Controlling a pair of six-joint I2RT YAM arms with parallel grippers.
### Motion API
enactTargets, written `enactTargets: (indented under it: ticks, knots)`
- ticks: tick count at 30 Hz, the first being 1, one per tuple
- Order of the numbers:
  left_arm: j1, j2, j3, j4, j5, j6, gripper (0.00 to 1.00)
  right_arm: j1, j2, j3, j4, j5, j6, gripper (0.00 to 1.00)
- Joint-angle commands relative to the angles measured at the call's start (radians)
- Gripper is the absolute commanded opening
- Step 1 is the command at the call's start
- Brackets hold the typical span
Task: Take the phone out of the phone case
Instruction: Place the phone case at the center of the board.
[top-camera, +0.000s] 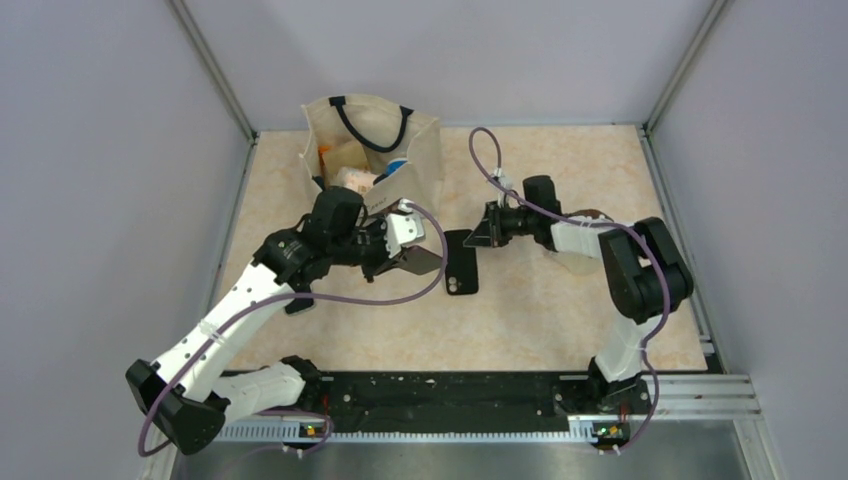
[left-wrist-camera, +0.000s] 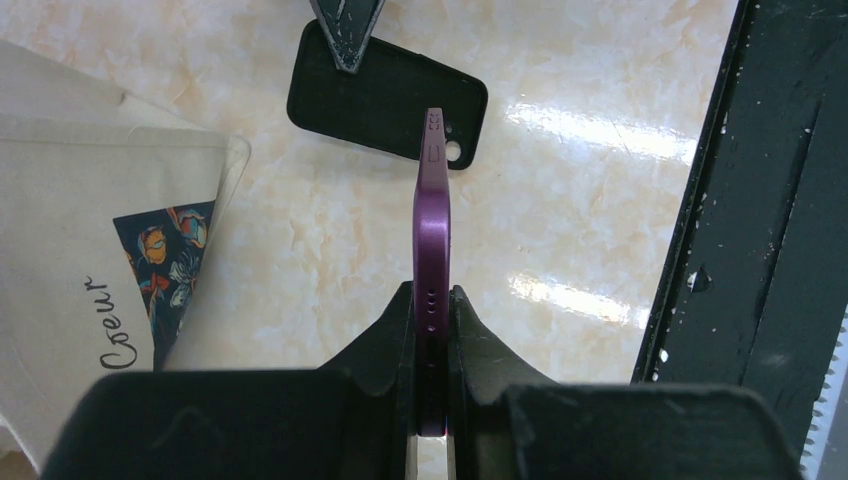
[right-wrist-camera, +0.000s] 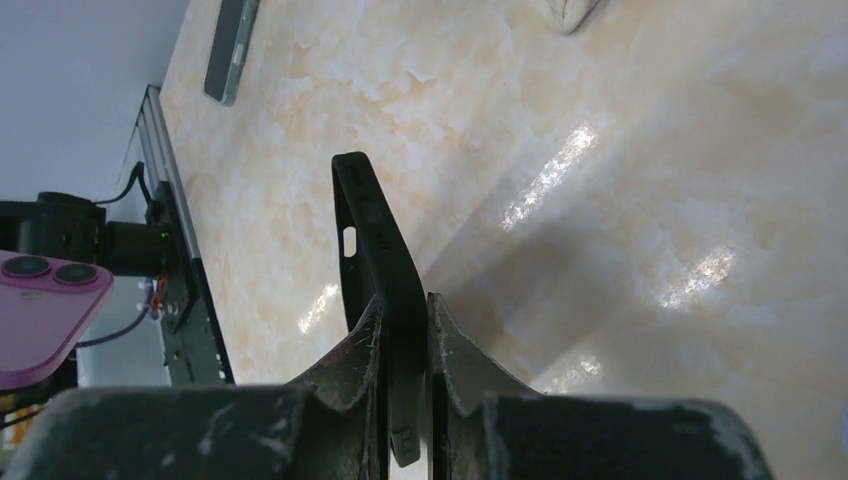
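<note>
The cream tote bag (top-camera: 425, 150) stands packed with small packages. The purple phone (left-wrist-camera: 432, 220) sits edge-on, pinched between the left gripper's (left-wrist-camera: 430, 290) jaws, clear of the black phone case (right-wrist-camera: 375, 250). Just beyond, the right gripper (right-wrist-camera: 405, 300) clamps the case's end. Both arms reach inward over the table (top-camera: 560, 310), wrists facing each other.
</note>
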Motion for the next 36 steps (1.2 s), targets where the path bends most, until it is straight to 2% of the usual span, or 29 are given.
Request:
enactTargets:
  ticks: [1,7,8,11,13,19,21,26,31,34,36]
  knots:
    - [0.013,-0.012,0.043,0.055,0.004,-0.012,0.00,-0.005,0.061,0.025,0.155,-0.038,0.136,0.00]
    - [0.020,-0.007,0.029,0.064,0.002,-0.017,0.00,-0.005,0.136,0.094,0.105,-0.007,0.133,0.00]
    - [0.020,-0.008,0.025,0.065,-0.001,-0.016,0.00,-0.004,0.143,0.104,0.095,0.004,0.127,0.03]
    - [0.022,-0.009,0.011,0.068,-0.009,-0.012,0.00,-0.005,0.158,0.145,0.030,0.036,0.084,0.15]
    - [0.023,-0.009,0.003,0.068,-0.016,-0.003,0.00,-0.004,0.159,0.168,-0.008,0.060,0.056,0.29]
    - [0.035,-0.008,-0.016,0.060,-0.013,0.022,0.00,-0.006,0.107,0.184,-0.073,0.106,-0.030,0.61]
    - [0.049,-0.005,-0.024,0.060,-0.002,0.032,0.00,-0.006,0.074,0.179,-0.085,0.110,-0.060,0.68]
    - [0.111,0.024,-0.029,0.043,0.070,0.061,0.00,-0.006,-0.033,0.146,-0.106,0.084,-0.153,0.75]
    - [0.152,0.064,-0.020,0.012,0.163,0.091,0.00,-0.001,-0.154,0.075,-0.059,-0.109,-0.249,0.78]
    - [0.158,0.091,-0.022,0.008,0.222,0.086,0.00,0.035,-0.228,0.040,-0.084,-0.192,-0.362,0.78]
    - [0.158,0.105,-0.027,0.015,0.257,0.079,0.00,0.092,-0.260,0.040,-0.155,-0.188,-0.480,0.79]
